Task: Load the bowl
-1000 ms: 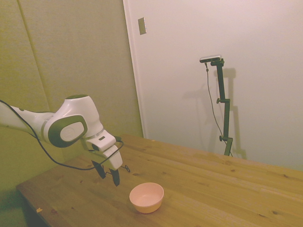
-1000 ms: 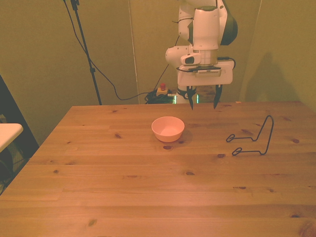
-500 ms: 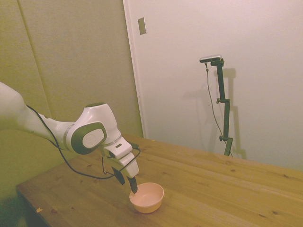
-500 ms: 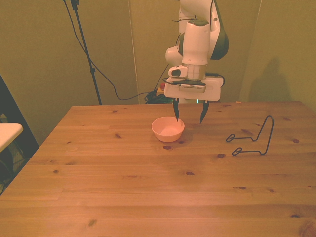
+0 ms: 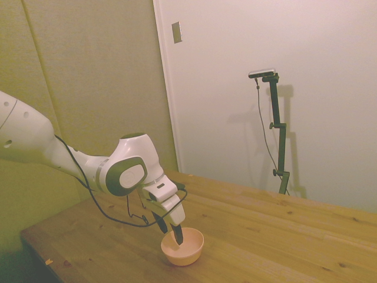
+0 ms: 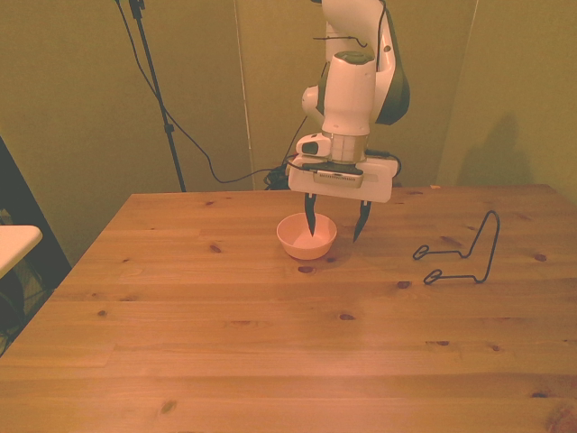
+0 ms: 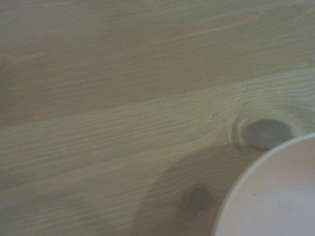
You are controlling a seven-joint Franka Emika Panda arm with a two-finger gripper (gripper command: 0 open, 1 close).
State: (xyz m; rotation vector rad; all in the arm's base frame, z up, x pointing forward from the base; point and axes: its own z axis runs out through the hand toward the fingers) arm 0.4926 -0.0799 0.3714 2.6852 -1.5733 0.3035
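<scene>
Fingers spread wide and holding nothing: that is how I read the gripper (image 6: 335,223) in the front view, with one dark fingertip (image 6: 310,225) down inside the bowl (image 6: 306,236) and the other hanging just outside its rim on the front view's right. So the wall of the bowl on that side sits between the two fingers, which is the pinch I want for picking it up.

To do this step well, I judge that I should lower a little more, so the inner finger gets well below the rim without pressing on the bottom, then close slowly on the wall. The bowl looks light and smooth, so a fast close could push it sideways across the desk (image 6: 270,352) or tip it. I would check that the pinch is square before lifting.

The side view agrees: the gripper (image 5: 171,231) is tilted down over the bowl (image 5: 184,247), with a fingertip inside its near part. From the wrist, I see only a pale curved slice of the bowl (image 7: 275,196) over bare wood with two dark knots.

The bowl stands upright near the far middle of the desk and looks empty. Over on the front view's right, well apart from it, stands a thin black wire rack (image 6: 462,253), also holding nothing.
</scene>
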